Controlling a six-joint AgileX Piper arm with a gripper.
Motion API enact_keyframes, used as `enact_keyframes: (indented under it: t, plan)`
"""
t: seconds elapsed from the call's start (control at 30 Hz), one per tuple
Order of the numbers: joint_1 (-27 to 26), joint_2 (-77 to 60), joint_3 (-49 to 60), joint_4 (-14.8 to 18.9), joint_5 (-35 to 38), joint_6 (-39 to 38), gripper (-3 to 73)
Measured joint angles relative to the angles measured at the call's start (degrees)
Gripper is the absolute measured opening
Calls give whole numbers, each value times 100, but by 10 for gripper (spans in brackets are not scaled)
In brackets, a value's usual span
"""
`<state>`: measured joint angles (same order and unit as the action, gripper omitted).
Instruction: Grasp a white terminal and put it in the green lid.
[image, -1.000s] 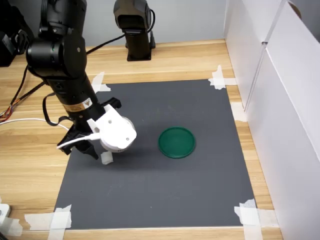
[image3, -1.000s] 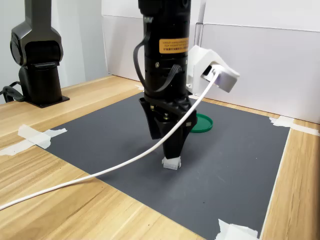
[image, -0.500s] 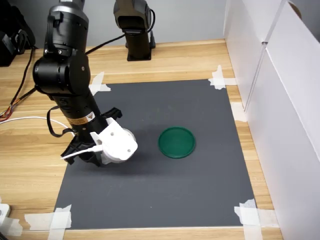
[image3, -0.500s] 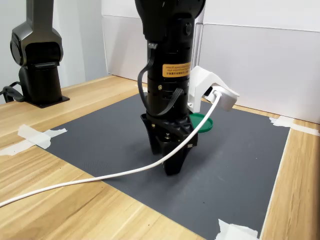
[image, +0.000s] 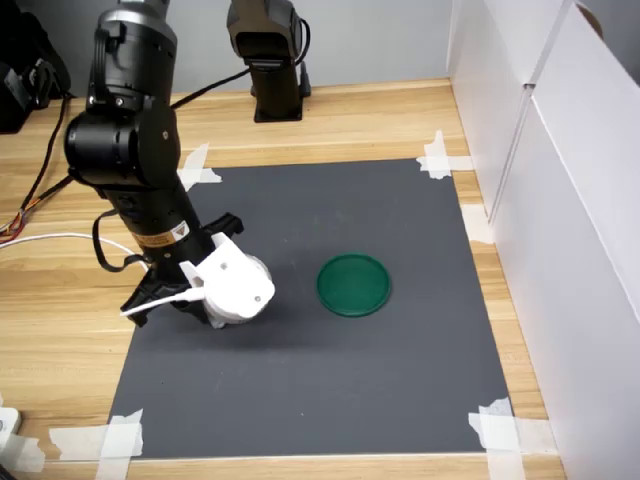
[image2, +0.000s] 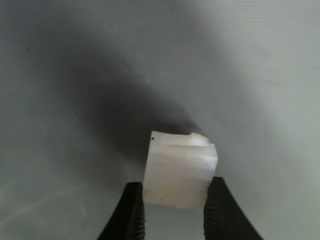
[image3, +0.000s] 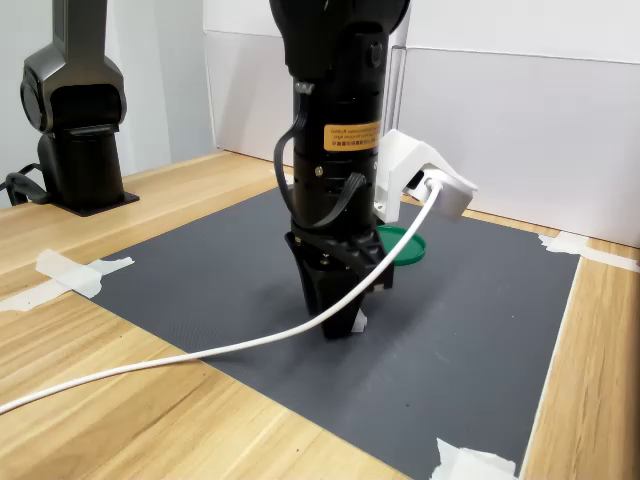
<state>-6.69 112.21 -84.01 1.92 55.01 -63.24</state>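
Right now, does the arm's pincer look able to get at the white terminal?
Probably yes. In the wrist view the pincer already has a finger on each side of the white terminal, and nothing stands between them on the mat.

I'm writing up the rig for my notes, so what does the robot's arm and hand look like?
The arm is glossy black and cylindrical, with a yellow label. A white camera housing sits near the wrist, with a white cable plugged into it. The hand has two black, ridged fingers.
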Motion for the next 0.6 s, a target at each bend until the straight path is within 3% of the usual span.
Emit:
enact_keyframes:
  t: [0.33, 0.6]
  plan:
    - [16, -817, 0, 736, 143, -241, 273]
    - [738, -1123, 0, 599, 585, -208, 273]
